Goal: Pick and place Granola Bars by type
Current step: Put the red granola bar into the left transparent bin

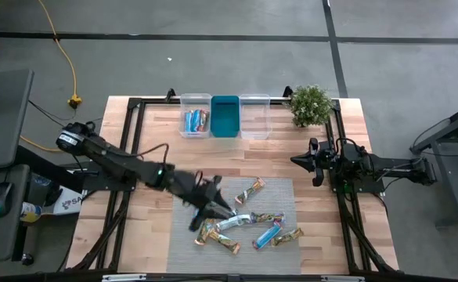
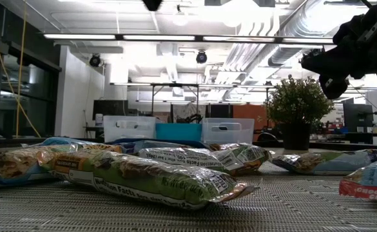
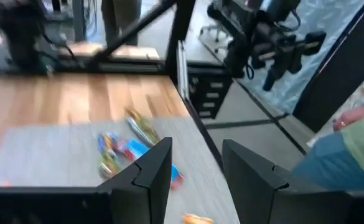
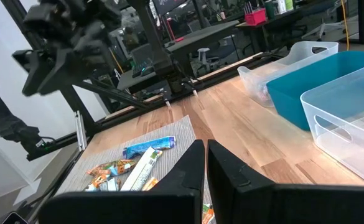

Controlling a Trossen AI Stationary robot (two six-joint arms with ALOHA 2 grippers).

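Observation:
Several wrapped granola bars (image 1: pixel 244 222) lie loose on a grey mat (image 1: pixel 283 196) near the table's front edge; they also show in the left wrist view (image 3: pixel 121 151) and the right wrist view (image 4: pixel 139 163). A few more bars (image 1: pixel 196 120) lie in the left clear bin. My left gripper (image 1: pixel 213 215) hangs open above the mat's left part, over the bars, with nothing between its fingers (image 3: pixel 197 163). My right gripper (image 1: pixel 297 161) waits at the table's right side, shut and empty (image 4: pixel 205 167).
Three bins stand in a row at the far edge: a clear one (image 1: pixel 196 103), a teal one (image 1: pixel 225 116) and a second clear one (image 1: pixel 254 116). A potted plant (image 1: pixel 311 105) stands at the far right. A person (image 3: pixel 356 146) stands beyond the table's edge.

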